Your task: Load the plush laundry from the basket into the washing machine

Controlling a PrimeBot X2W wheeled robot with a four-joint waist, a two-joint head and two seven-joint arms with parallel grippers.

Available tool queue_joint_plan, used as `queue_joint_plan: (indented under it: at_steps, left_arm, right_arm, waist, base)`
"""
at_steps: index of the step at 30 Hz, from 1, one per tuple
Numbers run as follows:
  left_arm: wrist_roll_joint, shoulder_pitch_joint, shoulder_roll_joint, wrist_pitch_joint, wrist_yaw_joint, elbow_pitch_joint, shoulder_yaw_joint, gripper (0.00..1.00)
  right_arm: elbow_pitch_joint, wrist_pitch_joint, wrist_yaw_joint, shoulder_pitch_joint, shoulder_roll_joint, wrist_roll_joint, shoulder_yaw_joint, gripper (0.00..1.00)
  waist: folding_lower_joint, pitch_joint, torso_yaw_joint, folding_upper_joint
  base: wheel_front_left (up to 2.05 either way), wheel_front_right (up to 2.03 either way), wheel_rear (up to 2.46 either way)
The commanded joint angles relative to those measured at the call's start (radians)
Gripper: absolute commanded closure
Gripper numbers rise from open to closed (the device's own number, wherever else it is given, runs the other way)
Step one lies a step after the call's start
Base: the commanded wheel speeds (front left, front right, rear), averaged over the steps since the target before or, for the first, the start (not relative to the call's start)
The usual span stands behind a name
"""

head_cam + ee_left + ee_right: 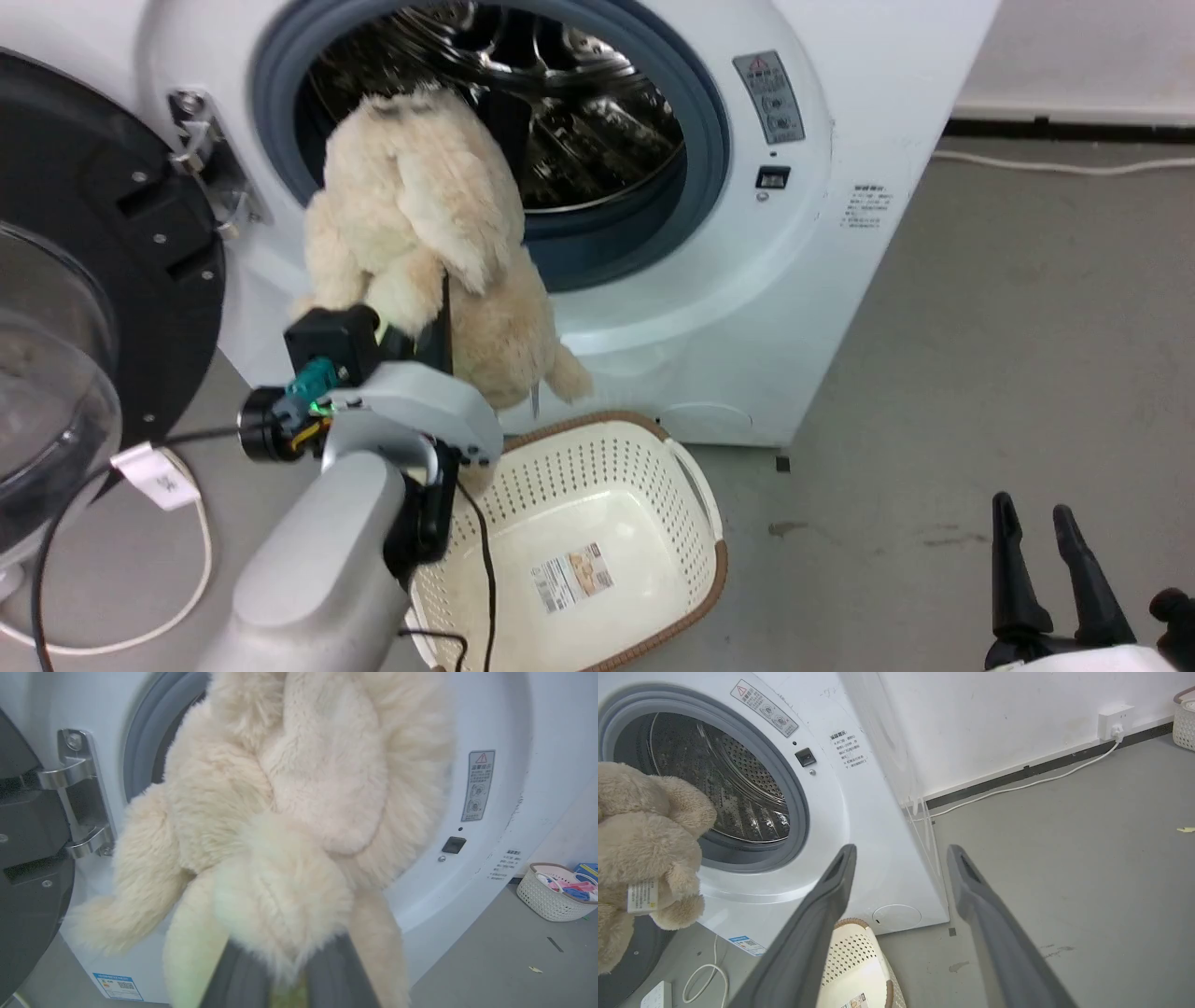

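The cream plush laundry [425,238] hangs in the air in front of the washing machine [812,233], its top level with the open drum mouth. My left gripper [439,313] is shut on its lower part, fingers buried in the fur. In the left wrist view the plush laundry [289,812] covers most of the drum opening above my left gripper [285,970]. The basket [691,485] stands on the floor below, with just a label inside. My right gripper [1050,523] is open low at the right, away from everything. The right wrist view shows the plush laundry [640,849] beside the drum, the basket [859,952] and my right gripper [901,858].
The washer's black-rimmed glass door [84,280] stands swung open at the left. A white cable and plug [159,481] lie on the floor under it. Another small basket [553,891] with coloured items sits by the wall. Open grey floor [1008,327] lies to the right.
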Motion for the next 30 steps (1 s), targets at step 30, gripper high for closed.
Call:
queue_joint_plan:
  at_steps: [30]
  left_arm:
    - [0.057,-0.576,0.024,-0.008,-0.128,0.317,0.082,1.00]
  right_arm:
    - [-0.066,-0.007,0.001,-0.175,-0.002,-0.022,0.029,0.00]
  waist:
    - [-0.0001,0.404,-0.103,0.0000]
  base:
    - [0.00,0.00,0.00]
